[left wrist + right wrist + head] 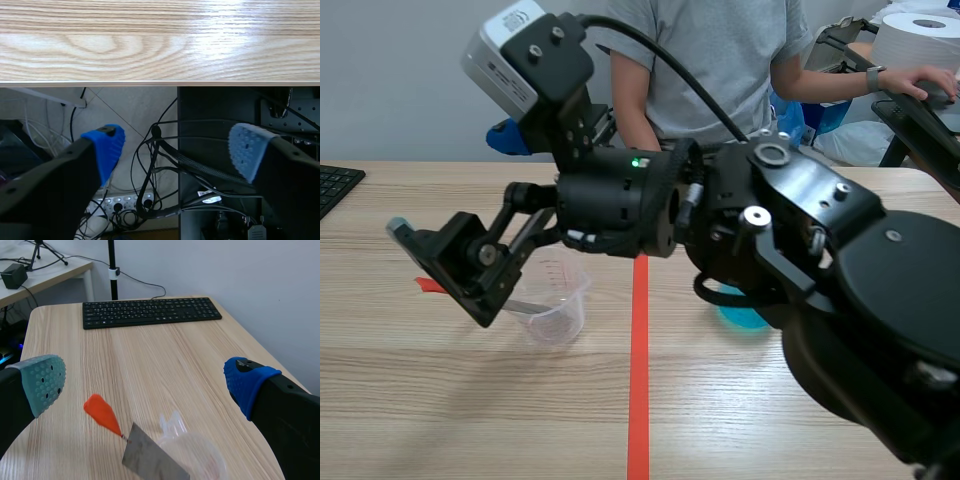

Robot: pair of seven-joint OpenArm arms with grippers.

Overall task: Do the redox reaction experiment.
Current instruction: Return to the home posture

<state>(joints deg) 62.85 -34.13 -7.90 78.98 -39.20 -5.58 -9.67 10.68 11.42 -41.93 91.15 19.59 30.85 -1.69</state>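
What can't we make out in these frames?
Blue container: scene view, mostly hidden behind the right arm; shape and contents unreadable.
Clear cup: right wrist view cuts it off at the frame edge; any liquid inside is unclear.
Metal strip: one end cut off there too; whether it sits in the cup is unclear.
Left gripper: absent from scene view; where it hangs along the table is unknown.

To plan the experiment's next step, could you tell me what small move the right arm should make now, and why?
Probably lower the right pincer a little and shut it on the metal strip: it is open above the strip, which rests against the clear cup.
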